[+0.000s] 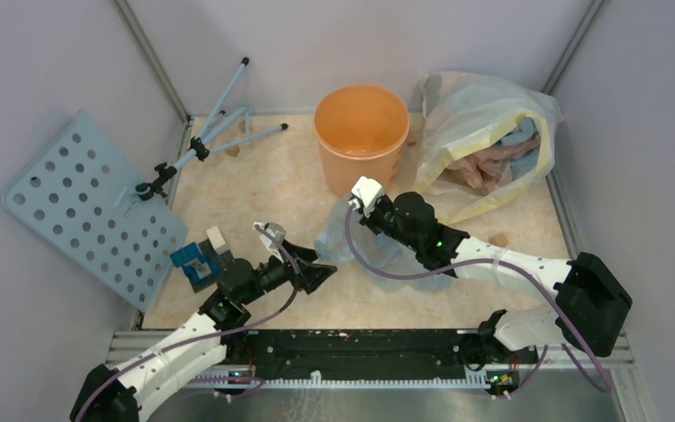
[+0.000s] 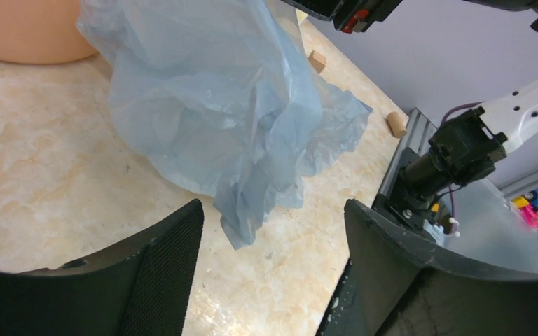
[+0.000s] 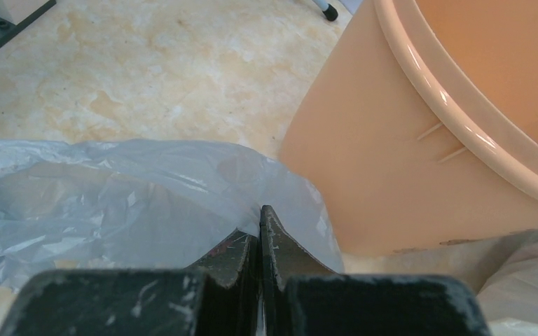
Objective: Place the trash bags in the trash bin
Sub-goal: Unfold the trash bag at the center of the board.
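Note:
A thin grey-bluish trash bag hangs in the middle of the table, crumpled, its lower end touching the tabletop. My right gripper is shut on the bag's upper edge, close beside the orange trash bin. The bin stands upright at the back centre. My left gripper is open and empty, well above the table, just short of the bag's lower corner. In the top view the left gripper points at the bag from the left.
A big clear yellow-edged bag with cloth inside lies at the back right. A blue perforated board and a tripod stand at the left. A blue block sits near the left arm. Small wooden pieces lie by the right edge.

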### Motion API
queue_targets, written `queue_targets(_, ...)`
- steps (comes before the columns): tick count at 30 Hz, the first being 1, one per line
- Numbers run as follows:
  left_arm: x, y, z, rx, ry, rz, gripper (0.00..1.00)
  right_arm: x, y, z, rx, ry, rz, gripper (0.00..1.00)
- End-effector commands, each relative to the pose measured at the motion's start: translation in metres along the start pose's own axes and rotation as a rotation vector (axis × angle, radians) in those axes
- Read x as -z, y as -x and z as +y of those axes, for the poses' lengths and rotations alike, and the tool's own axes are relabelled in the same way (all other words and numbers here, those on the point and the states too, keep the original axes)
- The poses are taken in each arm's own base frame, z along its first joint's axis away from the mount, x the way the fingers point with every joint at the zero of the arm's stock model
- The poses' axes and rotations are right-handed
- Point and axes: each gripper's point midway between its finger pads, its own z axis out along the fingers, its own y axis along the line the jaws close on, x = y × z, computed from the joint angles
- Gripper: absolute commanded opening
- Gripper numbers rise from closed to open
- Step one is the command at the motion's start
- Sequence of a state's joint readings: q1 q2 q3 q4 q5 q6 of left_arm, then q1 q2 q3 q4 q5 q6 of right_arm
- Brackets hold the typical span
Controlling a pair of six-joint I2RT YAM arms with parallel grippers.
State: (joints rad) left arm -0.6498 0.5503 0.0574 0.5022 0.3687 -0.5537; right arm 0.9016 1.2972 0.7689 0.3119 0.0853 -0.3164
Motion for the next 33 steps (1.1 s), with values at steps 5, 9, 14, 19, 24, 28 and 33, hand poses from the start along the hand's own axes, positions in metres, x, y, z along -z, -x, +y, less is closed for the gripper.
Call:
queue_targets(5, -0.014, 0.036, 0.01, -0.136, 0.068, -0.086, 0.61, -0.005, 0.031, -0.013, -0.043, -0.02, -0.075, 0.0)
queue_targets(9, -0.019, 0.036, 0.01, -0.145, 0.06, -0.078, 0.6, -0.004, 0.032, -0.015, -0.047, -0.024, -0.076, 0.0)
queue_targets(14, -0.023, 0.036, 0.015, -0.151, 0.087, -0.047, 0.25, -0.002, 0.032, -0.019, -0.052, -0.033, -0.076, 0.0)
queue_targets(19, -0.021, 0.042, 0.02, -0.112, 0.188, 0.037, 0.0, 0.001, 0.021, -0.034, 0.01, -0.109, -0.037, 0.0)
queue_targets(24, -0.014, 0.035, 0.02, -0.031, 0.274, 0.2, 0.0, 0.008, 0.017, -0.073, 0.117, -0.277, 0.047, 0.0)
queue_targets(28, -0.004, 0.037, 0.02, 0.004, 0.357, 0.314, 0.0, 0.024, 0.013, -0.105, 0.136, -0.413, 0.088, 0.0)
queue_targets(33, 0.002, 0.049, 0.006, 0.022, 0.358, 0.349, 0.0, 0.038, 0.009, -0.119, 0.162, -0.483, 0.108, 0.0)
